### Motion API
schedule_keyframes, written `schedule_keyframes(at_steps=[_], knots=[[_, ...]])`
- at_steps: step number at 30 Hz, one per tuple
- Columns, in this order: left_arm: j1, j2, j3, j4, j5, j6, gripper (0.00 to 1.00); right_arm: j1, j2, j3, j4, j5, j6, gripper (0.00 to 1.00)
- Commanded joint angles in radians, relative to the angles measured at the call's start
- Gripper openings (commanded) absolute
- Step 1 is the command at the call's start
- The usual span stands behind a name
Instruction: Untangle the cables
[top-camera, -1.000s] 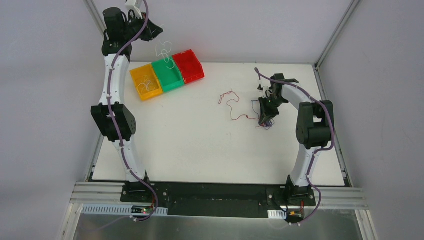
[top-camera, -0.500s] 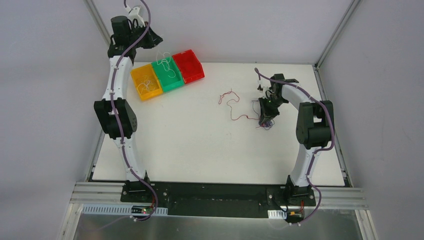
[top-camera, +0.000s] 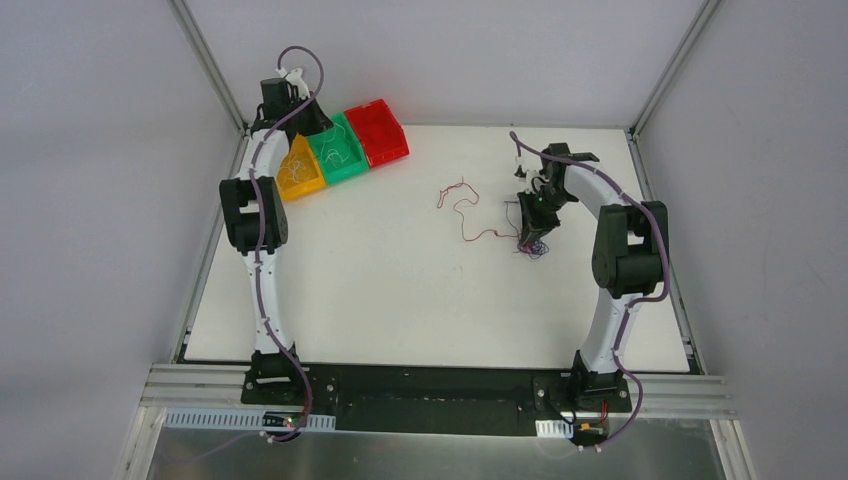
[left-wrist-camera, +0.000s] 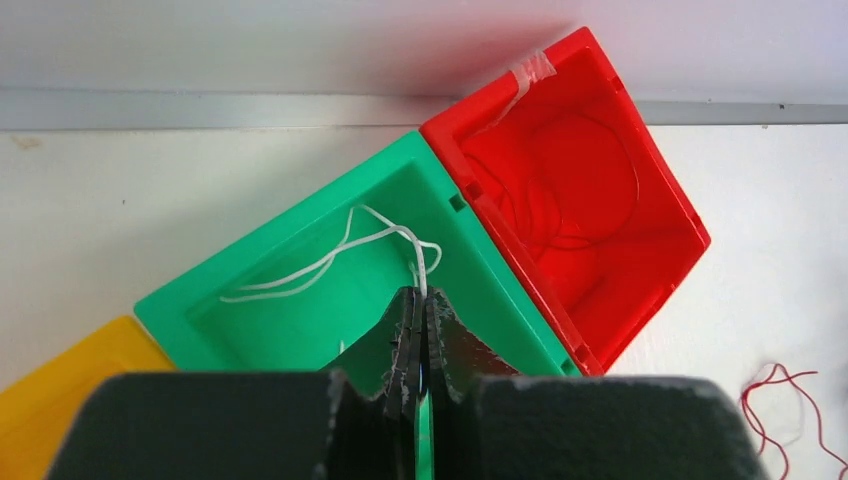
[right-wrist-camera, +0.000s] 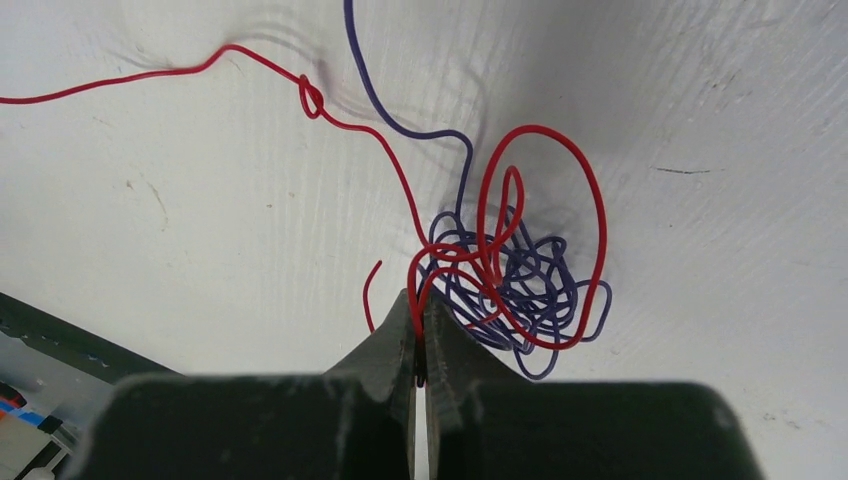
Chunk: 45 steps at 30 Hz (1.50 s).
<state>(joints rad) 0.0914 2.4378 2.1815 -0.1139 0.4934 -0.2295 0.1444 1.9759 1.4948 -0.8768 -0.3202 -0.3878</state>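
My left gripper (left-wrist-camera: 420, 296) is shut on a whitish cable (left-wrist-camera: 330, 260) that trails down into the green bin (left-wrist-camera: 300, 222); in the top view this gripper (top-camera: 301, 128) is low over the bins. My right gripper (right-wrist-camera: 419, 300) is shut on a red cable (right-wrist-camera: 250, 55) where it enters a tangle of purple-blue cable (right-wrist-camera: 530, 285) lying on the table. In the top view the right gripper (top-camera: 527, 236) is at the tangle (top-camera: 536, 248), and the red cable (top-camera: 465, 212) runs left across the table.
Three bins stand in a row at the back left: yellow (top-camera: 303, 178) with pale wires, green (top-camera: 340, 152), and red (top-camera: 378, 130). The red bin (left-wrist-camera: 580, 200) holds a thin red wire. The table's back edge and frame posts are close behind the bins.
The left arm has swung down and to the right from high above the bins, carrying the whitish cable down into the green bin. The right arm has not moved.
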Motion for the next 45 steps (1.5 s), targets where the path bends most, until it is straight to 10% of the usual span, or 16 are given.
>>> schedule_keyframes(at_steps=[1,7,12,18,20,24,32,41,45], knots=[[-0.017,-0.021,0.061,0.144,0.029,0.059,0.00,0.006,-0.005,0.059,-0.053,-0.019,-0.020,0.00],[-0.028,-0.128,-0.027,0.144,0.134,0.112,0.52,0.020,-0.015,0.068,-0.050,-0.096,-0.020,0.00],[-0.026,-0.296,-0.132,0.063,0.184,0.185,0.73,0.080,-0.062,0.037,0.045,-0.130,-0.022,0.00],[-0.033,-0.459,-0.320,0.022,0.309,0.095,0.90,0.145,-0.021,0.160,0.136,-0.347,0.393,0.00],[-0.048,-0.500,-0.371,-0.006,0.369,0.080,0.99,0.162,-0.027,0.167,0.174,-0.427,0.504,0.20],[-0.084,-0.586,-0.491,-0.071,0.454,0.098,0.99,0.124,-0.044,0.159,0.145,-0.401,0.449,0.49],[-0.275,-0.701,-0.778,-0.146,0.499,0.276,0.98,0.087,-0.047,0.111,0.095,-0.215,0.146,0.49],[-0.496,-0.526,-0.749,-0.134,0.437,0.197,0.43,0.079,0.065,0.240,0.170,-0.127,0.182,0.45],[-0.530,-0.410,-0.679,-0.065,0.405,0.062,0.40,0.084,0.084,0.237,0.141,-0.226,0.230,0.44]])
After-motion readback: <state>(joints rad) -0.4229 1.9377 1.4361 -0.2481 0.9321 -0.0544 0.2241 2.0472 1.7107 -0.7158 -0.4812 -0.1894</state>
